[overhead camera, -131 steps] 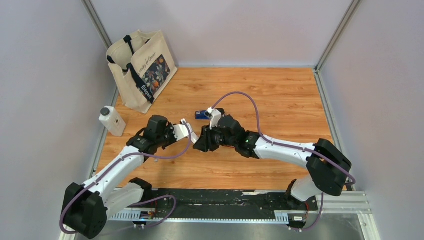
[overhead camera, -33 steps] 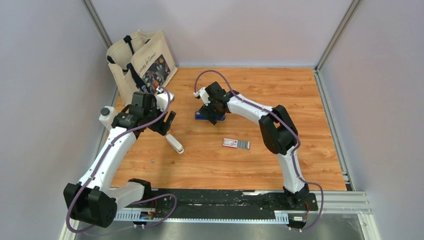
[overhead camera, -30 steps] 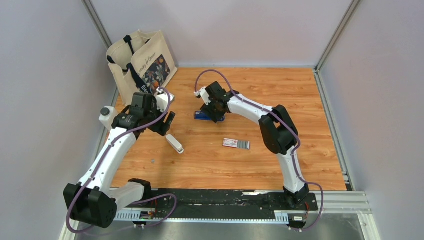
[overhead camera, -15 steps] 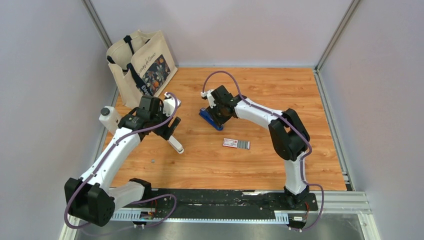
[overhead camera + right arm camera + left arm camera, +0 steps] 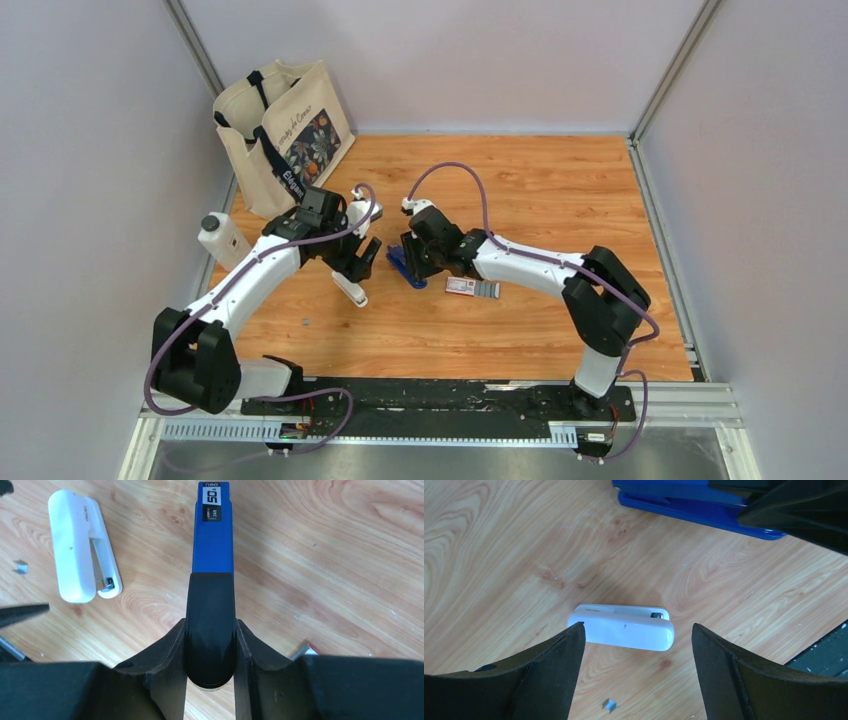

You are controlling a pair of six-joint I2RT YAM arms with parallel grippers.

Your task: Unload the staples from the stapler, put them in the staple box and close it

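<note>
The stapler (image 5: 212, 535) is a slim blue bar with a dark end, held just above the wooden table. My right gripper (image 5: 210, 626) is shut on that dark end, one finger on each side. From above, the stapler (image 5: 402, 270) pokes out to the left of my right gripper (image 5: 418, 262). My left gripper (image 5: 362, 262) hangs just left of it, open wide. In the left wrist view its jaws (image 5: 638, 628) straddle a white stapler (image 5: 624, 628) without touching it, and the blue stapler (image 5: 694, 507) crosses the top edge. No staples show in the blue stapler.
A red-and-white box (image 5: 460, 287) with a grey staple strip (image 5: 487, 290) lies right of my right gripper. The white stapler (image 5: 349, 289) lies below my left gripper, with a loose staple (image 5: 610, 705) nearby. A tote bag (image 5: 285, 135) and a white bottle (image 5: 222, 240) stand far left.
My right gripper has closed on the blue stapler and drawn it nearer and slightly left. My left gripper has swung right over the white stapler and opened wider.
</note>
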